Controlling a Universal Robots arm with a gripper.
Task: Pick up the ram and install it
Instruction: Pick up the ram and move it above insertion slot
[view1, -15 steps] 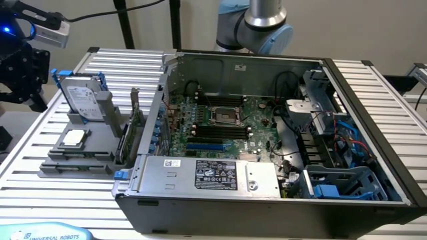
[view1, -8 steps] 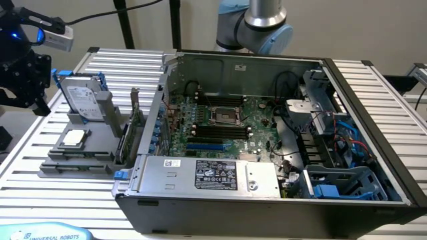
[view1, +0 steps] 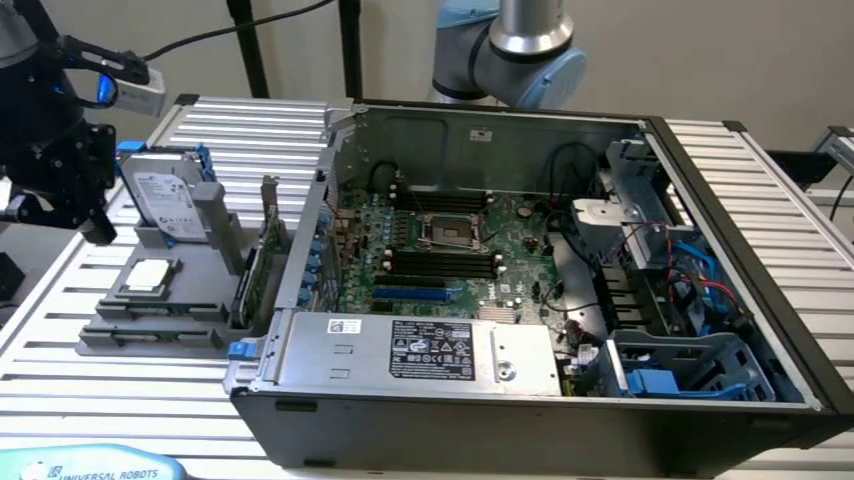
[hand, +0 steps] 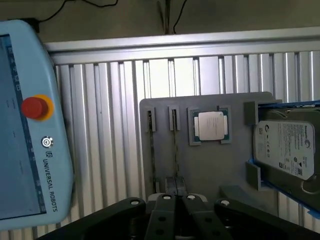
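Observation:
Two thin ram sticks (hand: 175, 150) stand on edge in narrow slots of a grey holder tray (hand: 210, 170). My gripper (hand: 175, 196) hangs above the near end of those slots, its black fingers shut together with nothing between them. In the exterior view the gripper (view1: 91, 225) hovers at the far left, above and beside the tray (view1: 187, 262), apart from it. The open computer case (view1: 534, 300) lies to the exterior view's right, with its motherboard (view1: 441, 240) and black memory slots (view1: 441, 262) exposed.
On the tray sit a processor chip (hand: 210, 125) and a hard drive (hand: 287, 150) in a blue bracket. A green expansion card (view1: 260, 262) stands at the tray's edge next to the case. A teach pendant (hand: 25, 125) lies on the ribbed aluminium table (hand: 110, 110).

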